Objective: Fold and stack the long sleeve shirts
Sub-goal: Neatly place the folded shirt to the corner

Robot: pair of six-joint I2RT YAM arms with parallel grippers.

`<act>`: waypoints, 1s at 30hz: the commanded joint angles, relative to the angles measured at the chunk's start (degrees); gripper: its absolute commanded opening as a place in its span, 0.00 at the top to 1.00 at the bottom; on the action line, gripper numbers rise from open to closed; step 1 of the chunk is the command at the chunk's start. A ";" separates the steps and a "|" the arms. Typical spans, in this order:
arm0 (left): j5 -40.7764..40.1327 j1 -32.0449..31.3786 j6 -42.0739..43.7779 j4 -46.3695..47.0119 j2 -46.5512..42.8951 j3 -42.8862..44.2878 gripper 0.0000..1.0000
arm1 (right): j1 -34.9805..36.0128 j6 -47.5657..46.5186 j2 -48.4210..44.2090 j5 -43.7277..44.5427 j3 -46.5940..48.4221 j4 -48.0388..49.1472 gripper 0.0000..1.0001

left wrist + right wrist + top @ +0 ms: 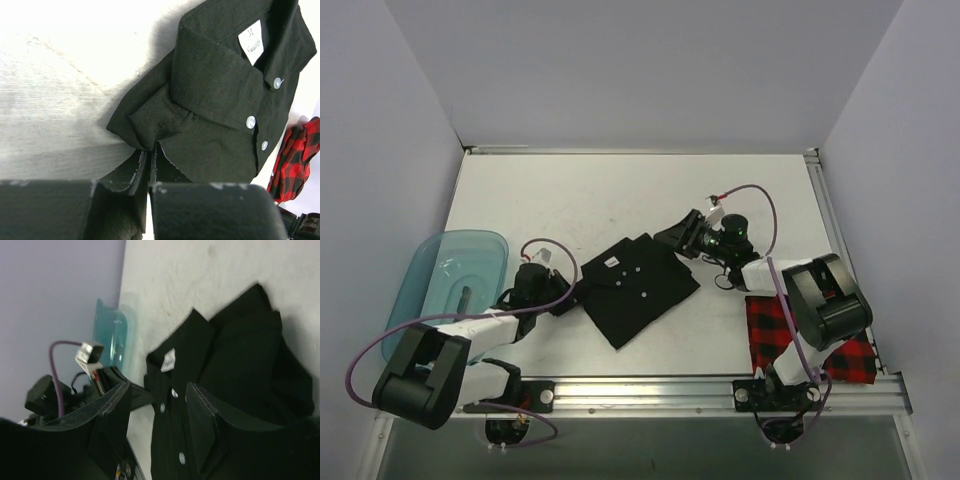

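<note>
The black shirt (640, 292) lies folded into a compact, skewed rectangle in the middle of the white table (570, 200), front up, with its collar towards the far side. From the left wrist camera you can see the white neck label (251, 34) inside the collar and a row of small white buttons (250, 121) running down the placket. The left gripper (570, 290) sits low at the shirt's left edge. Its jaws are pressed almost together, and their tips are right against a folded corner of the cloth. Whether any fabric is actually nipped between them I cannot tell. The right gripper (678, 236) is at the far right corner of the same shirt, angled down towards it. In its own camera the two fingers (200, 415) stand well spread, with the buttoned front showing in the gap between them and nothing gripped. The red-and-black check shirt (772, 325) lies apart from the black one at the near right of the table, partly hidden under the right arm, with a strip of bare tabletop between the two garments. A translucent teal tub (440, 262) stands at the left edge of the table, just beyond the left arm.
</note>
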 commanded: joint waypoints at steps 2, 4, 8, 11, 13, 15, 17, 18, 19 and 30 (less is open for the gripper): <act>-1.33 1.47 2.60 -4.19 -0.12 1.63 0.96 | 2.75 -0.89 1.92 3.04 -6.11 4.25 0.53; -0.71 2.43 2.42 -3.75 0.23 1.36 0.96 | 2.57 1.22 6.05 3.65 -9.63 11.37 0.53; -0.01 4.19 2.42 -3.92 0.93 1.36 0.96 | 1.08 2.64 11.77 3.74 -13.50 19.29 0.53; -0.27 5.51 4.78 -6.46 2.51 4.25 0.96 | -0.76 2.64 10.22 2.43 -15.61 20.71 0.54; -1.06 5.86 5.84 -9.09 3.83 8.28 0.95 | -1.56 0.89 4.62 2.25 -15.71 14.50 0.54; -1.67 6.39 7.08 -10.77 6.29 11.62 0.91 | -1.38 -4.11 -0.49 2.68 -14.66 3.21 0.54; -2.82 6.65 8.13 -13.67 8.74 17.42 0.82 | -1.29 -8.24 -8.14 4.34 -11.77 -6.14 0.53; -2.91 6.83 9.61 -14.90 9.54 19.53 0.76 | -1.29 -12.44 -10.51 4.97 -10.62 -15.41 0.53; -2.91 6.92 10.33 -18.48 10.16 21.64 0.71 | -1.21 -14.57 -14.80 5.84 -9.39 -20.11 0.53; -16.51 -3.26 16.40 -36.34 -2.57 35.38 0.14 | -0.50 -30.75 -32.32 19.46 7.93 -67.16 0.55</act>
